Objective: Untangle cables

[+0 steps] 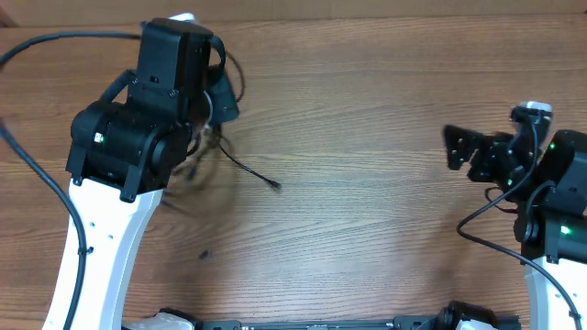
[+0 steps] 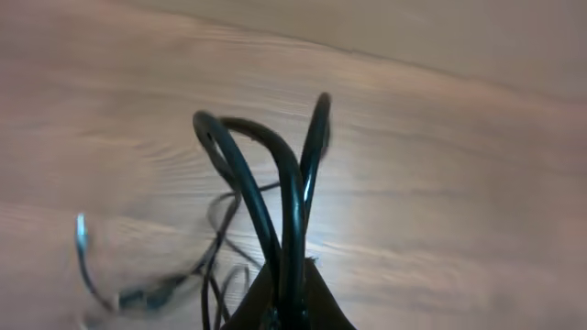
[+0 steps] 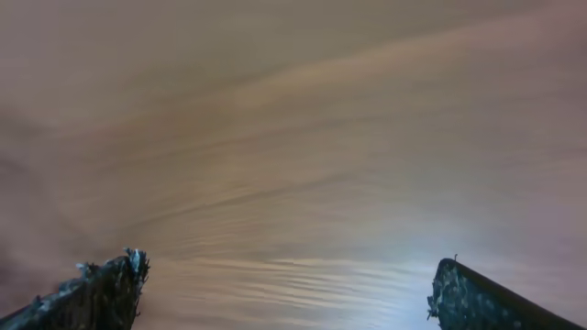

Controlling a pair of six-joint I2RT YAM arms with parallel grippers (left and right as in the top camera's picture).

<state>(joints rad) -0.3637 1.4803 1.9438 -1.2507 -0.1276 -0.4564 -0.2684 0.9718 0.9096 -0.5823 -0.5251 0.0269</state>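
Note:
The cables (image 1: pixel 213 151) are thin black cords in a tangle under my left arm at the table's left, with one end and its small plug (image 1: pixel 275 185) trailing to the right. In the left wrist view my left gripper (image 2: pixel 292 275) is shut on looped strands of the cables (image 2: pixel 266 174), which arch up from the fingers; more loose cord and a plug (image 2: pixel 147 295) hang blurred below left. My right gripper (image 1: pixel 459 147) is open and empty at the right side, far from the cables; its wrist view shows its two fingertips (image 3: pixel 289 284) wide apart over bare wood.
The wooden table (image 1: pixel 367 137) spans the view. A thick black arm wire (image 1: pixel 37 55) loops at the far left. The arm bases stand along the front edge (image 1: pixel 321 323).

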